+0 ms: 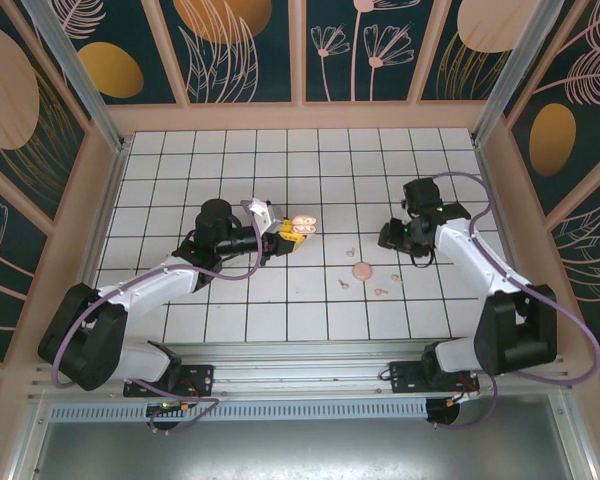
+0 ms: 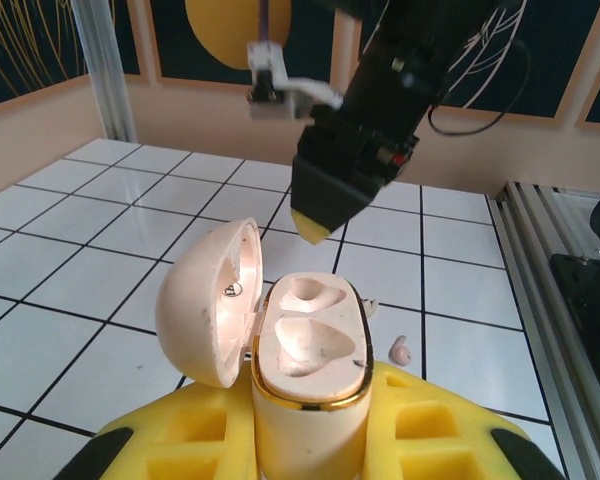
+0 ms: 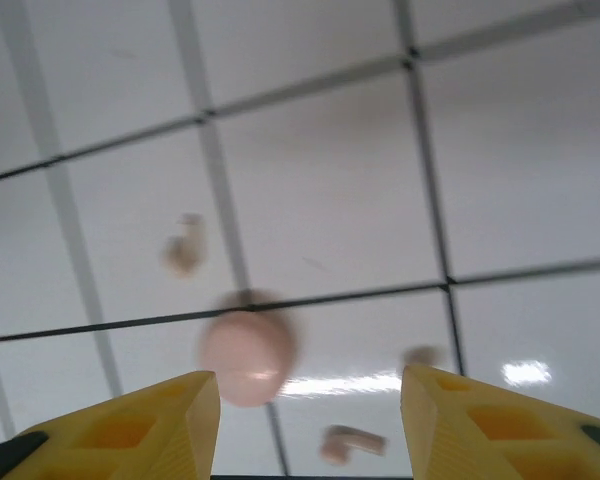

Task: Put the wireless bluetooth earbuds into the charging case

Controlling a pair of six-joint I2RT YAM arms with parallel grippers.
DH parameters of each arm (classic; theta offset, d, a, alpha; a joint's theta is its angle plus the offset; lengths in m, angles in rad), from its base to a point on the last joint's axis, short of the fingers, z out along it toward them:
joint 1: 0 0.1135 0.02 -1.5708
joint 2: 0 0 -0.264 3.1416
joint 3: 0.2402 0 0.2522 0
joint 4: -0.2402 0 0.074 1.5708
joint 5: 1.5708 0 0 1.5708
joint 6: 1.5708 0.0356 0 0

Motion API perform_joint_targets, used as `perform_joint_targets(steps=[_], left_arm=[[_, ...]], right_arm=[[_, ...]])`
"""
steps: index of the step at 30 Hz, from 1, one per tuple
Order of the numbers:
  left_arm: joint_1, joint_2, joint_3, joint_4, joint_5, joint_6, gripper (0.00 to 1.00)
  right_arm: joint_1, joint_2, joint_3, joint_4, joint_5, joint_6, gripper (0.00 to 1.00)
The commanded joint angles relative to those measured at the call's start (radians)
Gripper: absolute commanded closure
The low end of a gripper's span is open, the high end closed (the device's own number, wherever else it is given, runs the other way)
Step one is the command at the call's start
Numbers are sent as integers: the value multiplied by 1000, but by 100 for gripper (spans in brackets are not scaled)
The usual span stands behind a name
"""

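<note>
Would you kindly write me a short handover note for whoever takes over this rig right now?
Left gripper: shut on the charging case, lid open, both wells empty.
Right gripper: jaws open, holding nothing, over the tiles.
Earbuds: loose on the tiles near a round pink piece.
Done: case held open.
Left: pick up each earbud and seat it.

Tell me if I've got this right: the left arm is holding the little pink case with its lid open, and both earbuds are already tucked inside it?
Not quite. The left gripper does hold the charging case with its lid open, but both wells are empty, as the left wrist view shows. An earbud lies on the table just beyond the case.
</note>
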State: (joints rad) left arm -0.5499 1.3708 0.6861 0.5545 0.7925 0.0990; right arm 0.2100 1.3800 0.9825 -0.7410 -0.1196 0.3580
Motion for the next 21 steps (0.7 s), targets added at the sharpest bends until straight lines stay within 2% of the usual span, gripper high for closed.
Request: perform_joint_targets(steps=[1, 7, 13, 21], left_arm=[[-2, 9, 3, 43, -3, -9, 88], [-2, 11, 9, 31, -12, -8, 88], [-2, 11, 10, 32, -13, -11, 88], [-2, 3, 3, 4, -31, -1, 88]], right_arm=[[-49, 32, -70, -18, 6, 88, 47], [-112, 76, -135, 94, -1, 81, 45], [-117, 132, -152, 170, -76, 71, 45], [-115, 162, -178, 163, -101, 65, 49]])
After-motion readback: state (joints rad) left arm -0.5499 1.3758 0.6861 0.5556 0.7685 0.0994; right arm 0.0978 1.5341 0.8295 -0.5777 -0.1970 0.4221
